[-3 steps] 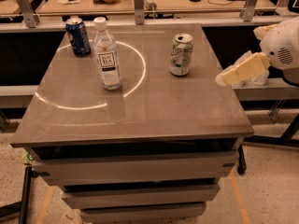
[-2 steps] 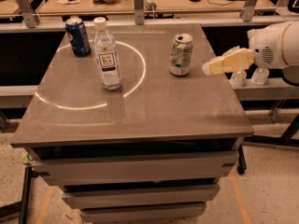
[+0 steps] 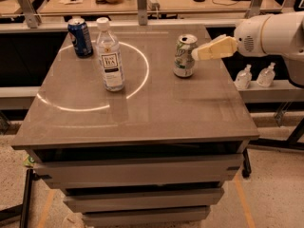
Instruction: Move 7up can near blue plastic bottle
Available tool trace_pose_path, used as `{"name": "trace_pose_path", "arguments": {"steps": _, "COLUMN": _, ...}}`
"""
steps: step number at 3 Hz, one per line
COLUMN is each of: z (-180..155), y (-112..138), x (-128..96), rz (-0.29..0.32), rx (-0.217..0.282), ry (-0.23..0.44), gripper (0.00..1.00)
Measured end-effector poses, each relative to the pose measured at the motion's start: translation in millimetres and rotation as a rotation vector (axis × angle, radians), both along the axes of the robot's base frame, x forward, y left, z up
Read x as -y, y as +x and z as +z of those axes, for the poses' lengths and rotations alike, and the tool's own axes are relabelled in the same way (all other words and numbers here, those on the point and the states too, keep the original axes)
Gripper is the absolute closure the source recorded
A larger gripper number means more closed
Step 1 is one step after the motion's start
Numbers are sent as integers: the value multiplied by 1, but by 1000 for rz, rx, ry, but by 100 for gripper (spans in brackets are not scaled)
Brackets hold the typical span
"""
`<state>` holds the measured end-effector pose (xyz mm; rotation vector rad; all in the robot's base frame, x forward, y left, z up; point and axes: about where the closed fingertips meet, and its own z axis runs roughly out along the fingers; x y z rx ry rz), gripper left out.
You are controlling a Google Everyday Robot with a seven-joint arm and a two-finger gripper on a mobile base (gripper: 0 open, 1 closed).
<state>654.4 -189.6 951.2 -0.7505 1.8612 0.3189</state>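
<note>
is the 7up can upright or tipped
Upright: the 7up can stands on its base, silver top up. The gripper is close beside its top.

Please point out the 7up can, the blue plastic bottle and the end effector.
7up can (image 3: pixel 183 57): camera view, its side.
blue plastic bottle (image 3: pixel 110 62): camera view, its label.
end effector (image 3: pixel 196 54): camera view, tip, right of the can.
</note>
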Motion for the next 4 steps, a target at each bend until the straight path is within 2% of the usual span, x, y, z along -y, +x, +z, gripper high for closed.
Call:
{"name": "trace_pose_path", "arguments": {"steps": 1, "z": -11, "y": 20, "x": -20, "rz": 110, "rx": -11, "ry": -19, "gripper": 0}}
{"name": "trace_pose_path", "arguments": {"steps": 2, "z": -20, "y": 30, "x": -43, "rz": 211, "rx": -27, "ry": -21, "gripper": 0}}
{"name": "trace_pose_path", "arguments": {"steps": 4, "z": -43, "y": 42, "x": -76, "rz": 333, "rx": -61, "ry": 20, "gripper": 0}}
